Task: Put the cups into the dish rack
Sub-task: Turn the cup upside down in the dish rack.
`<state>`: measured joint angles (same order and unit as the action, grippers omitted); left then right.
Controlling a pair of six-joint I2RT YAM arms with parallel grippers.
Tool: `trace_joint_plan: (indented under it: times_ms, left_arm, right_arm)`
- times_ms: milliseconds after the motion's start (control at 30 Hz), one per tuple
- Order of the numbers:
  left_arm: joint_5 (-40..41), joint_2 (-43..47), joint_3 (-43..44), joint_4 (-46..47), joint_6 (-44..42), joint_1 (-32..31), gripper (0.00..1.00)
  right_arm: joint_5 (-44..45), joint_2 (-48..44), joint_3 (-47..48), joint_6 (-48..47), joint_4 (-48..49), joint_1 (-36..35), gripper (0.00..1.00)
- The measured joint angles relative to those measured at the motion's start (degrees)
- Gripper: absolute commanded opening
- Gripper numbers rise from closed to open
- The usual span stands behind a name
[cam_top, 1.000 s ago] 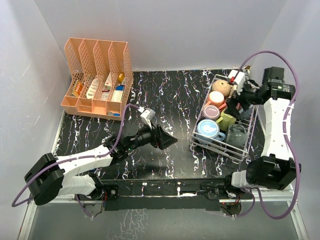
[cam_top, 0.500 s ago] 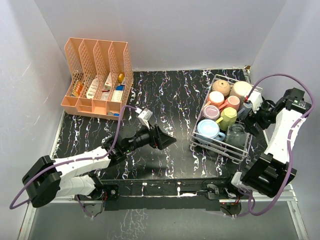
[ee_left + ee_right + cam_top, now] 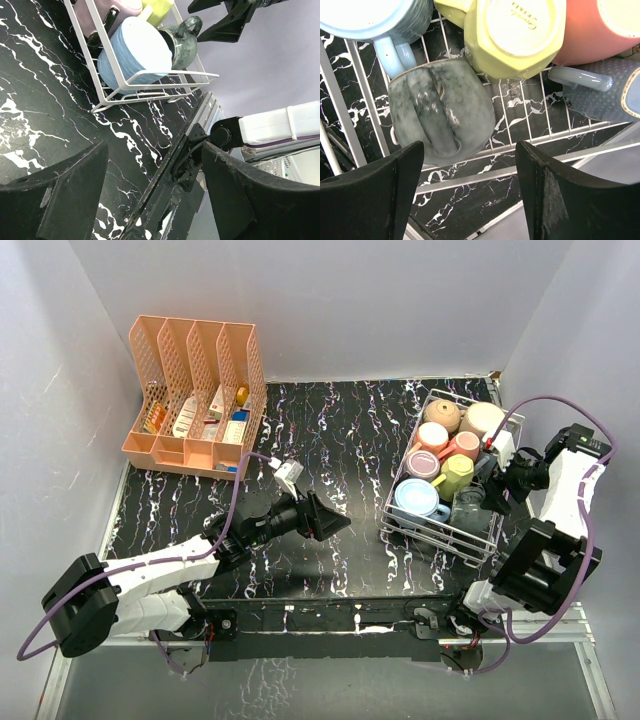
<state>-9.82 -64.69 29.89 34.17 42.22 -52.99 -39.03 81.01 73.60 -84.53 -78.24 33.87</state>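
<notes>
The wire dish rack (image 3: 432, 531) stands at the right of the table and holds several cups: tan (image 3: 441, 414), white (image 3: 483, 420), pink (image 3: 432, 436), mauve (image 3: 421, 462), yellow-green (image 3: 455, 476), light blue (image 3: 415, 500) and grey (image 3: 468, 510). My right gripper (image 3: 497, 480) is open and empty above the rack's right side. In the right wrist view my right gripper (image 3: 470, 200) hangs over the rack wire (image 3: 520, 147), just beside the grey cup (image 3: 440, 117) and the yellow-green cup (image 3: 515, 30). My left gripper (image 3: 335, 523) is open and empty over mid-table, left of the rack.
A peach slotted organizer (image 3: 195, 390) with small packets stands at the far left. The left wrist view shows the rack's near corner (image 3: 150, 75) with the light blue cup (image 3: 137, 52) and the grey cup (image 3: 182, 40), and the table's front rail (image 3: 190, 145).
My right gripper has drawn back from the rack's far right corner, where the white cup now sits free, to the rack's near right side. The left arm has barely moved.
</notes>
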Motion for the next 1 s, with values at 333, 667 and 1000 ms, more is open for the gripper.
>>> trace_joint_plan:
  times_ms: [333, 667, 1000]
  left_arm:
    - [0.0, 0.0, -0.04, -0.17, -0.02, 0.0, 0.67]
    - [-0.04, 0.09, -0.04, -0.96, 0.0, 0.0, 0.66]
    - [-0.04, 0.79, -0.79, -1.49, 0.26, 0.0, 0.66]
  right_arm:
    - [-2.38, 1.01, -0.02, -2.43, 0.04, 0.0, 0.62]
    - [-5.18, 2.51, -0.02, -2.25, -0.09, -1.11, 0.56]
    - [-6.1, 3.19, -0.2, -1.68, -0.17, -3.69, 0.41]
